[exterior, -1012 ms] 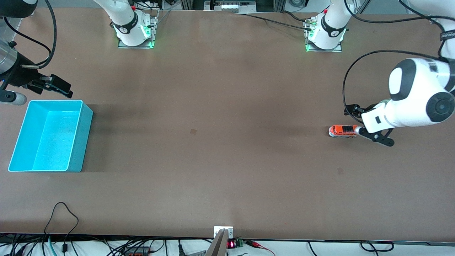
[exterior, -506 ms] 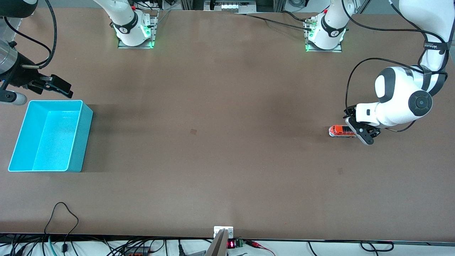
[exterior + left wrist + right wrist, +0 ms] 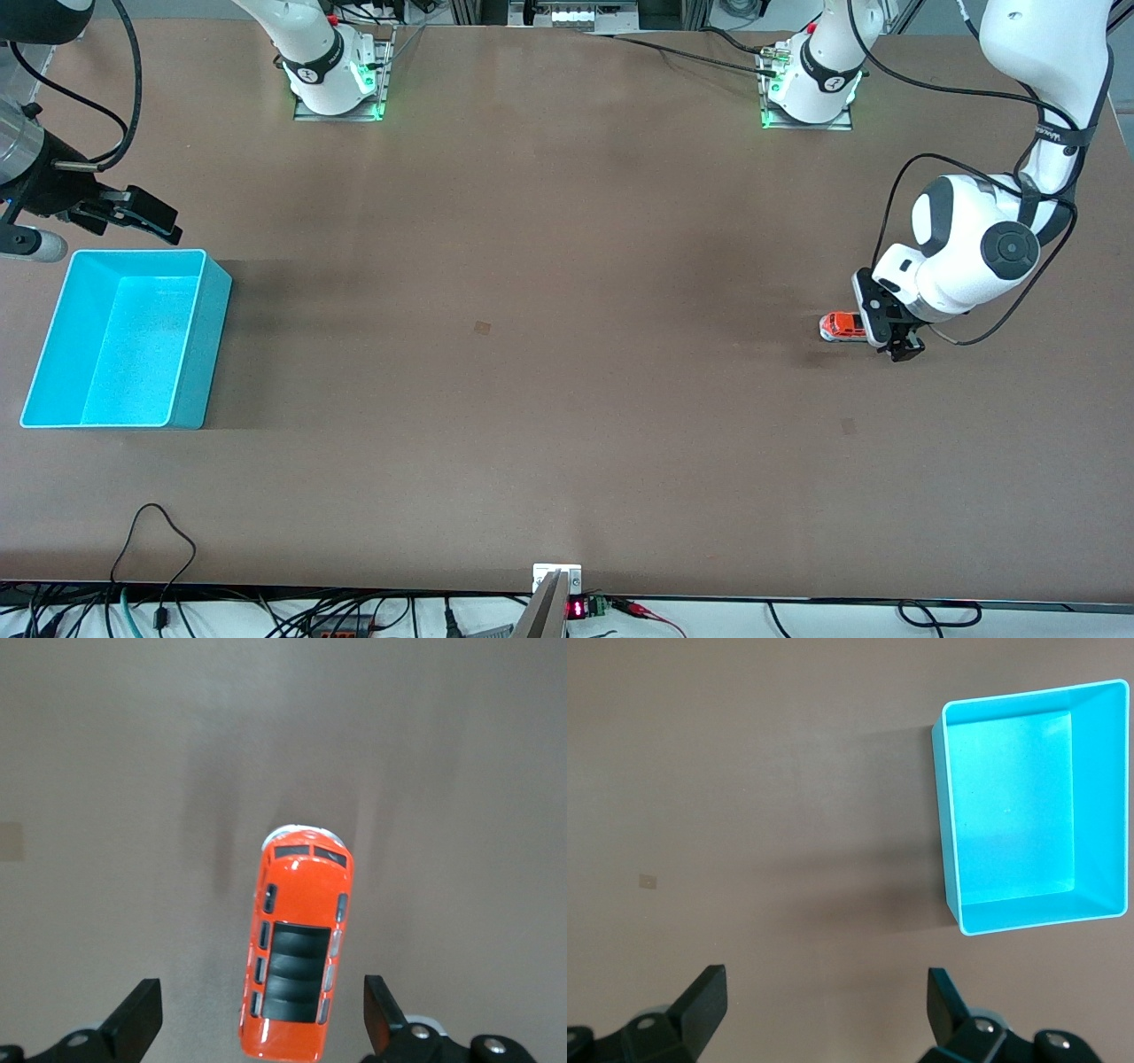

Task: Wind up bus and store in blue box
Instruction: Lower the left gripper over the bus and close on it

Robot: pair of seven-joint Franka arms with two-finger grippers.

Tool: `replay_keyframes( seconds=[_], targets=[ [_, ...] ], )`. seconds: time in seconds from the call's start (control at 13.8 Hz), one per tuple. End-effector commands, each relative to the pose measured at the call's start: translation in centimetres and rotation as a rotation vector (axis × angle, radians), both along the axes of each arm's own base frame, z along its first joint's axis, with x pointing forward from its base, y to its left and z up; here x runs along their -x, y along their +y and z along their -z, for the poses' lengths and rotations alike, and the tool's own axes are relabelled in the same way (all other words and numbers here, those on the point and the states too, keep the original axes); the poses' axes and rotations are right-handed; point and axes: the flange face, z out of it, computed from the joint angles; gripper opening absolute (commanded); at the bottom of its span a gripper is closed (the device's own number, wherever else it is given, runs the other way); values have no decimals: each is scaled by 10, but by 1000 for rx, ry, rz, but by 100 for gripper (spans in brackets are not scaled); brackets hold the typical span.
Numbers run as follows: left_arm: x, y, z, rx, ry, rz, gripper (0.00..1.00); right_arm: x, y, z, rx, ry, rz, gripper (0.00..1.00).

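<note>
The orange-red bus (image 3: 842, 326) stands on the table toward the left arm's end, upright on its wheels. In the left wrist view the bus (image 3: 299, 948) shows from above with its dark roof panels. My left gripper (image 3: 893, 341) points down over the bus's rear end, open, with a finger (image 3: 142, 1017) on each side and clear gaps to the bus. The blue box (image 3: 133, 337) stands empty at the right arm's end. My right gripper (image 3: 164, 221) waits open over the bare table next to the box's corner. The box (image 3: 1014, 806) also shows in the right wrist view.
Small tan marks lie on the table at the middle (image 3: 482, 327) and nearer the camera than the bus (image 3: 849, 426). Cables (image 3: 159, 532) trail along the table's front edge. The arm bases (image 3: 335, 80) stand along the back edge.
My left arm has swung its wrist upright and brought the gripper from beside the bus's rear end to over it. The bus and the right arm have not moved.
</note>
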Motion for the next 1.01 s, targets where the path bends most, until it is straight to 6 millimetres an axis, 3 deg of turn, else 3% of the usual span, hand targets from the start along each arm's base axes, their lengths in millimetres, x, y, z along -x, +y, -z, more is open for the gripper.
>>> replay_keyframes(
  seconds=[0.0,0.94],
  targets=[
    [8,4,2,-4,-10,45,100,3,1,-3,-11,-7,8,100],
    [8,2,31,-7,-53,99,100,3,2,-2,-10,-4,7,100]
  ],
)
